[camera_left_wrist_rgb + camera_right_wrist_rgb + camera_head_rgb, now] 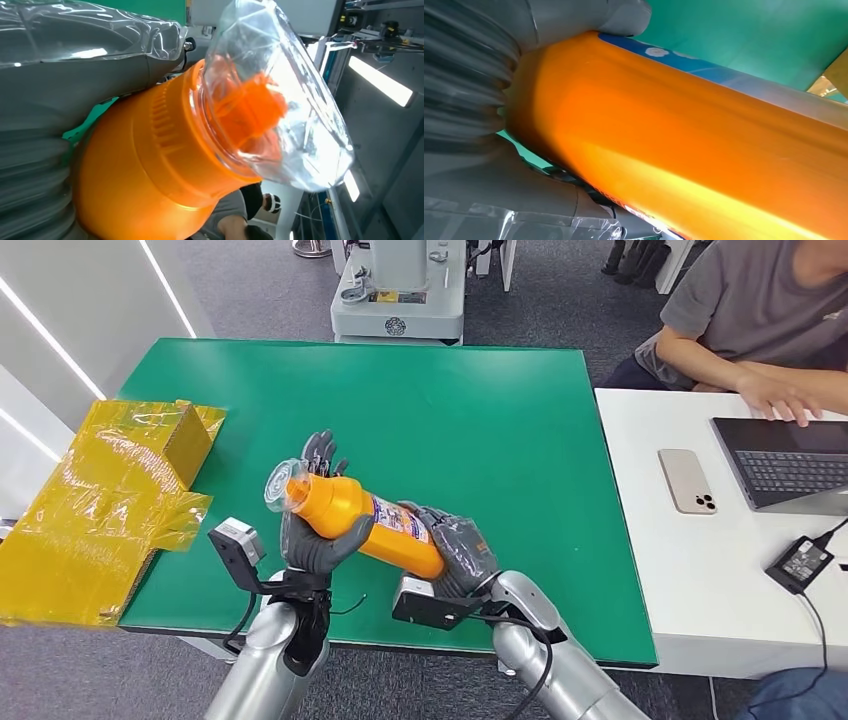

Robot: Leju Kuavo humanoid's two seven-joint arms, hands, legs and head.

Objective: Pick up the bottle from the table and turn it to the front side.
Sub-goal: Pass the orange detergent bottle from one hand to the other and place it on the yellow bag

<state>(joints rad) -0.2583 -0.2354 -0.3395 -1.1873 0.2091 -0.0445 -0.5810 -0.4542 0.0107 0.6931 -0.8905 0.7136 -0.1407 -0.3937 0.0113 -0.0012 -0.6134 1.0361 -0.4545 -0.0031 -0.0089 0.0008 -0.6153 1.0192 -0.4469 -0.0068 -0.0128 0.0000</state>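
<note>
The bottle (358, 517) is held clear of the green table (500, 440), tilted steeply, cap end up, above the table's near edge, between both hands. Its base end is hidden inside the right hand (455, 550), whose fingers are wrapped around the lower body. The left hand (318, 530) is open around the shoulder of the bottle, with the thumb across the near side and the darker fingers showing behind the neck. How much of the base is covered cannot be made out.

The bottle is orange and opaque, with a ribbed collar (165, 130) below the neck and a clear domed cap (280, 95) over an orange spout (255, 110). The cap points towards the robot's left and slightly away. A blue-and-white label (400, 520) is seen along the upper side of the body; its print is too small to be read. In the right wrist view the body (684, 145) is blurred, and only a blue label strip (674, 57) can be told.

On the table's left edge, well apart from the hands, a cardboard box wrapped in yellow film (110, 500) is set; its contents cannot be seen.

Further right, on a white desk (680, 570), a phone (687, 481), a laptop (790, 460) cut off by the frame edge, and a power adapter (803, 560) are noted. A seated person (750, 330) rests a hand (785, 400) at the laptop. A machine base (398, 290) stands beyond the table.
</note>
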